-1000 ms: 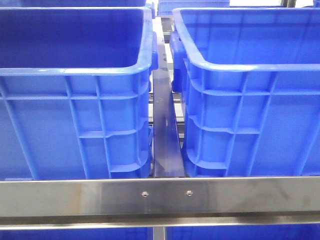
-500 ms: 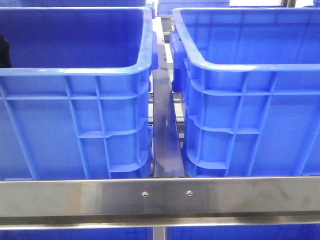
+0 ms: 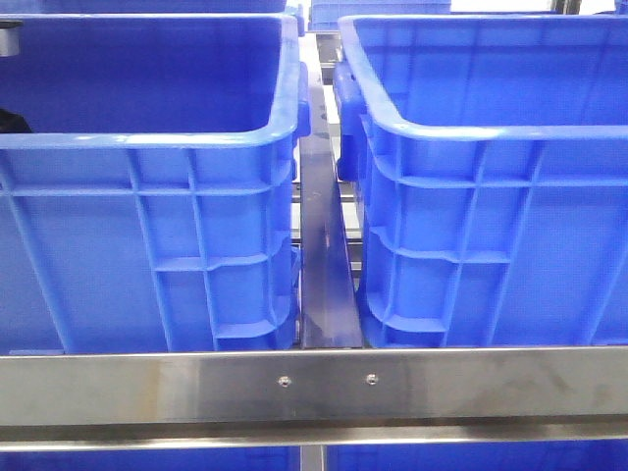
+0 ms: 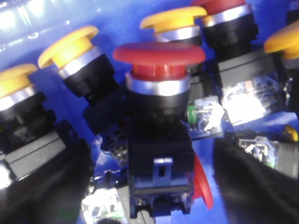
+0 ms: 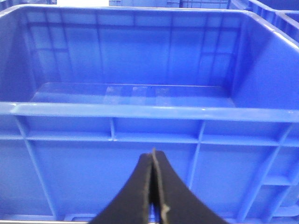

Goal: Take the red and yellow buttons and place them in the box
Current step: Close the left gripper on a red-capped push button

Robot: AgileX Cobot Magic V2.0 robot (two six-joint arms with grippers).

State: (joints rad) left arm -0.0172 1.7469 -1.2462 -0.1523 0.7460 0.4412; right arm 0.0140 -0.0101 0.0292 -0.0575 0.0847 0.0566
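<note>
Red cap up, the red button [image 4: 158, 121] stands upright between the spread fingers [image 4: 42, 186] of the left gripper [image 4: 154, 191], untouched, yellow buttons [image 4: 70, 46] crowding beyond it. The right gripper [image 5: 153, 196] is pinched empty, facing the box [image 5: 140, 112].

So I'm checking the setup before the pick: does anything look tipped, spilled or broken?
Only the buttons: they lie in a loose jumble, leaning different ways. One red button stands upright between the left gripper's open fingers; another lies on its side behind it. Both crates sit level, undamaged.
</note>
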